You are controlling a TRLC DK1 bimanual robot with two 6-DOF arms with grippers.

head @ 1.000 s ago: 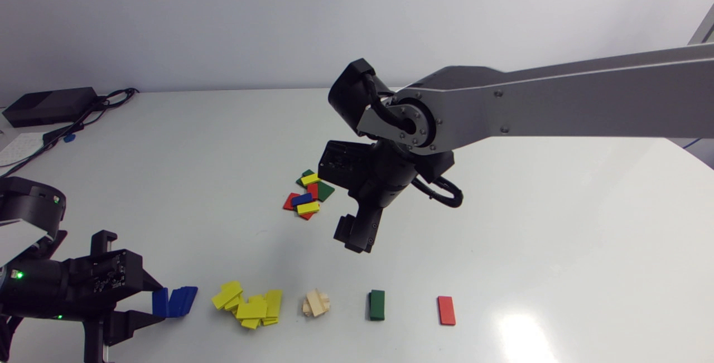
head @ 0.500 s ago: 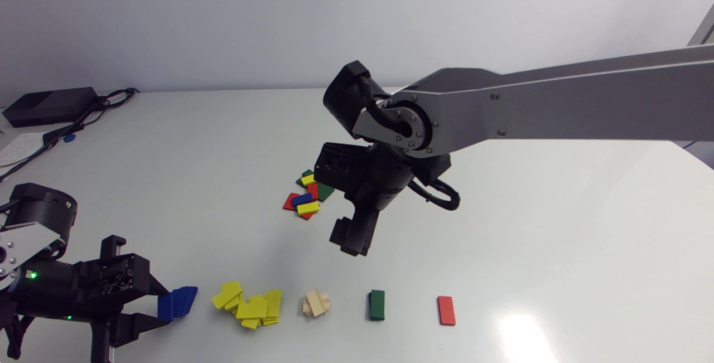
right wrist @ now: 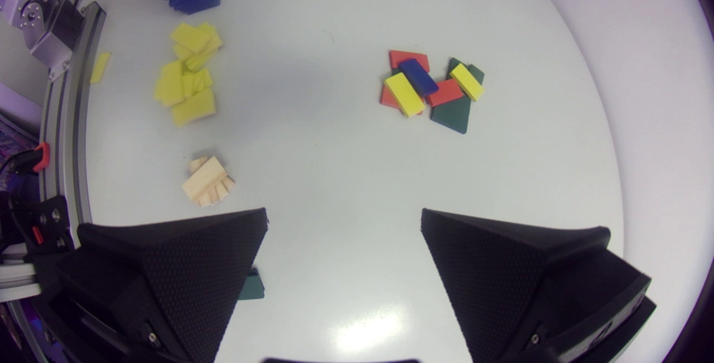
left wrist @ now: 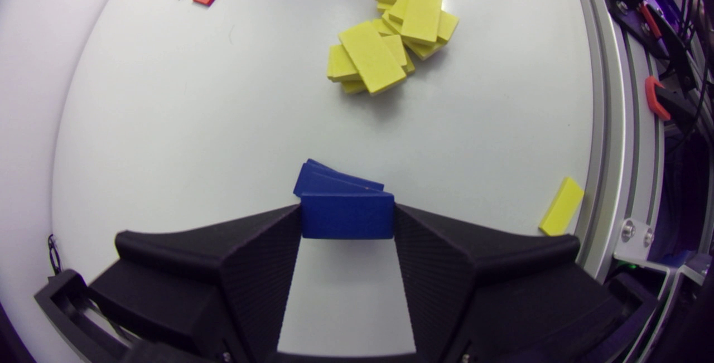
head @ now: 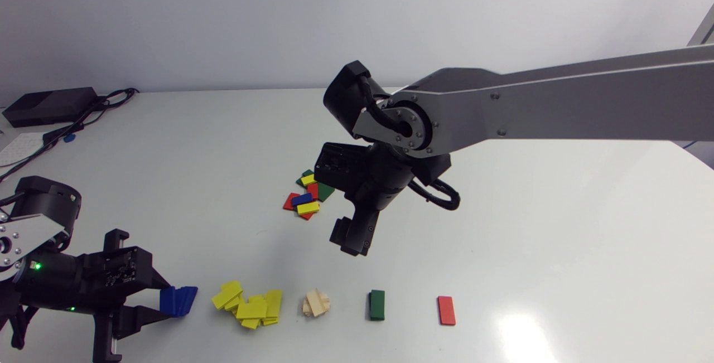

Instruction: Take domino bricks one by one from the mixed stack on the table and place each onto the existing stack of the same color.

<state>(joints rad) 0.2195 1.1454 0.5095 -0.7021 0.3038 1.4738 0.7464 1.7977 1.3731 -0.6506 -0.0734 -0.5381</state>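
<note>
A blue brick (left wrist: 343, 221) is being clamped from both sides by the fingers of the left gripper (left wrist: 347, 209), right at the fanned blue stack (left wrist: 329, 176). The yellow stack (head: 251, 307) is lying next in the front row. The mixed stack (head: 307, 195) is lying farther back. Then the pale wooden stack (head: 316, 303) is lying. The right gripper (right wrist: 343, 218) is being held above the table with its fingers spread wide. A green brick (head: 377, 304) and a red brick (head: 446, 310) are lying rightmost.

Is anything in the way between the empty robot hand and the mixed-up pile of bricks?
No, nothing visible. The right gripper hangs with open jaws, and only bare table lies between it and the mixed stack ahead.
</note>
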